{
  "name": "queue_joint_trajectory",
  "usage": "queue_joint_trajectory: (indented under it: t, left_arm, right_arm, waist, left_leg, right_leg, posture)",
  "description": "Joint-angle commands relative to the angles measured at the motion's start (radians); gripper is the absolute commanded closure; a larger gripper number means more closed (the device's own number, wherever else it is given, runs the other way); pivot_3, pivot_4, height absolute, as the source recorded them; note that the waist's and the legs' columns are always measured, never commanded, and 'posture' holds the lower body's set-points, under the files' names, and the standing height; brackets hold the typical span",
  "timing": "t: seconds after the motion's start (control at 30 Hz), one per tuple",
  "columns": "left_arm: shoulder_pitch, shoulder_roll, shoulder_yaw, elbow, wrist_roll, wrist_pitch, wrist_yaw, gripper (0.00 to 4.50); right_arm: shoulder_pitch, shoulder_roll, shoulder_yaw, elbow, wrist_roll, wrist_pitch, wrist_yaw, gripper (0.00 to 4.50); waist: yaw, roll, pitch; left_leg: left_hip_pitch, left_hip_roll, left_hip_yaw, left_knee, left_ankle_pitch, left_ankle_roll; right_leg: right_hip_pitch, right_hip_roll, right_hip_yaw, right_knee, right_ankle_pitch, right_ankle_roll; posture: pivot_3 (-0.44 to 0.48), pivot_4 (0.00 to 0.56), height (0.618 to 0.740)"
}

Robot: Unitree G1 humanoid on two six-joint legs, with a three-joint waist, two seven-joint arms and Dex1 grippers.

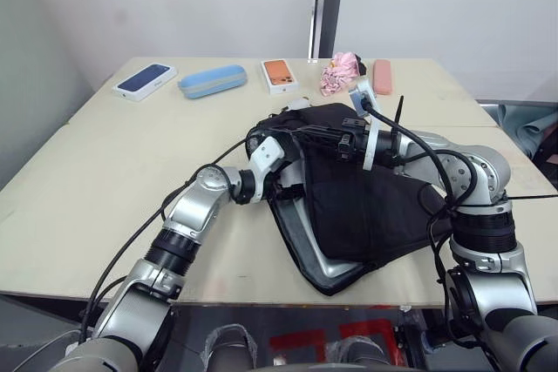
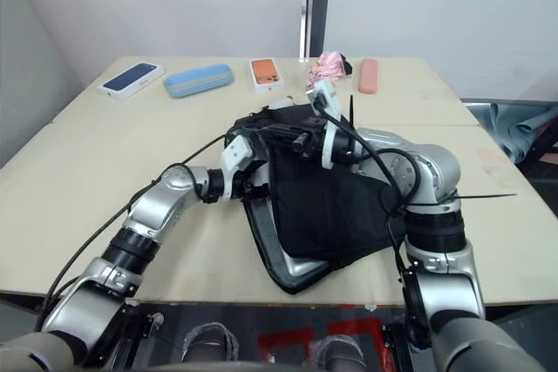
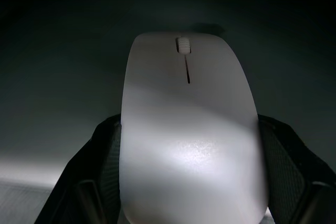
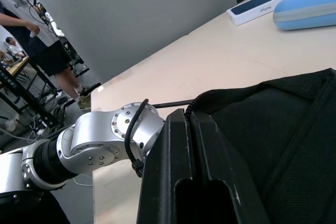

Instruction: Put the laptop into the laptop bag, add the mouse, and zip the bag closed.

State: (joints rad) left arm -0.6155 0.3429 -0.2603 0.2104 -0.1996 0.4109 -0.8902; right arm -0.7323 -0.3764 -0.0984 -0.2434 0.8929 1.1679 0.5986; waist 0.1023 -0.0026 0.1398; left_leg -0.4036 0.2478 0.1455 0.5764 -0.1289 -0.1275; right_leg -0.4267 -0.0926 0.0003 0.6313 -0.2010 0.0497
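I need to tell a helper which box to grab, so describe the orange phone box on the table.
Start at the far edge of the table, where a row of small things lies. The orange phone box sits mid-row, between the light blue case and the pink crumpled cloth. It alone has a white rim around an orange top.

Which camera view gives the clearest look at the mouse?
The left wrist view: the mouse lies close up, scroll wheel and centre line plain, gripped between the left claw's black fingers. In the eye views, the laptop bag hides it.
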Motion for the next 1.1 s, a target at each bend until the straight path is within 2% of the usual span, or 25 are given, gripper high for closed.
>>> queue_joint_trajectory:
  t: [0.03, 0.63, 1.1]
  left_arm:
    - [-0.033, -0.01, -0.019, 0.02, 0.019, 0.014, -0.013, 1.67]
    - [-0.113, -0.087, -0.048, 0.117, 0.064, 0.046, -0.021, 1.67]
    - [-0.161, -0.14, -0.035, 0.232, 0.091, -0.029, 0.002, 1.67]
  right_arm:
    - [-0.033, 0.005, -0.036, -0.045, 0.042, -0.041, 0.003, 4.48]
    - [-0.055, 0.041, -0.069, -0.044, 0.08, -0.057, -0.039, 4.48]
    - [-0.05, 0.037, -0.053, -0.042, 0.065, -0.064, -0.033, 4.48]
  waist:
    - [0.0, 0.0, 0.0]
    - [0.002, 0.0, 0.0]
    - [0.003, 0.0, 0.0]
  left_leg:
    - [0.0, 0.0, 0.0, 0.0, 0.0, 0.0]
    - [0.0, 0.0, 0.0, 0.0, 0.0, 0.0]
    - [0.0, 0.0, 0.0, 0.0, 0.0, 0.0]
  right_leg:
    - [0.0, 0.0, 0.0, 0.0, 0.0, 0.0]
    - [0.0, 0.0, 0.0, 0.0, 0.0, 0.0]
    - [0.0, 0.0, 0.0, 0.0, 0.0, 0.0]
  posture:
    - [0.0, 0.15, 0.74]
    - [0.0, 0.15, 0.74]
    - [0.0, 0.15, 0.74]
